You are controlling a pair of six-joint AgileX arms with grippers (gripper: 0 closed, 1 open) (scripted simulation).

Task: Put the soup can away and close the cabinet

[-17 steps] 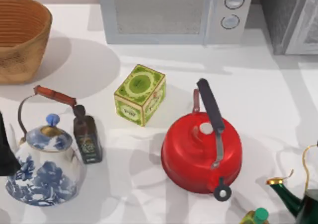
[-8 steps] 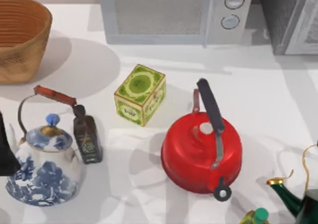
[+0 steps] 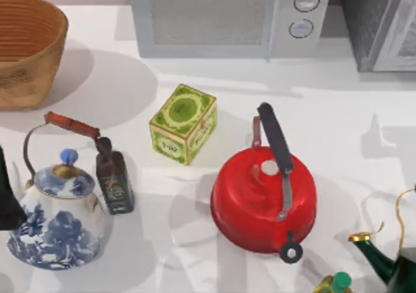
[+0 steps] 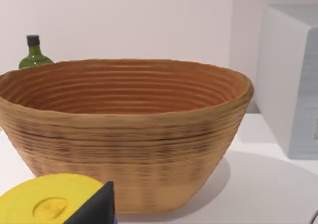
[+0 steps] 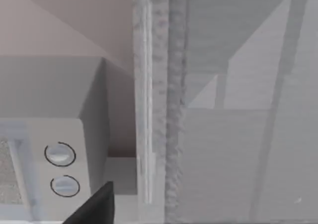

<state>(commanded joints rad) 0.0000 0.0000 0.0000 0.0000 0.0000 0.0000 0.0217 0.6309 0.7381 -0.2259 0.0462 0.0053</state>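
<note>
The soup can is out of view. The cabinet (image 3: 372, 21) stands at the table's back right, grey and speckled, with a pale framed door on its front. In the right wrist view the cabinet (image 5: 175, 110) is very close, its pale door edge running upright beside the speckled wall; I cannot tell whether the door is fully closed. A dark part of my right gripper (image 5: 95, 208) shows there, near the cabinet. My left arm (image 3: 6, 199) is parked at the table's left edge. In the left wrist view a dark part of the left gripper (image 4: 94, 210) faces the basket.
A white microwave (image 3: 221, 17) stands left of the cabinet and a woven basket (image 3: 26, 52) at the back left. A green tea tin (image 3: 184, 124), red kettle (image 3: 263, 199), blue-white teapot (image 3: 58, 221), dark bottle (image 3: 114, 179) and green kettle (image 3: 390, 260) crowd the table.
Shadows on the table at the right, in front of the cabinet, have shifted. The objects on the table and the left arm have not moved.
</note>
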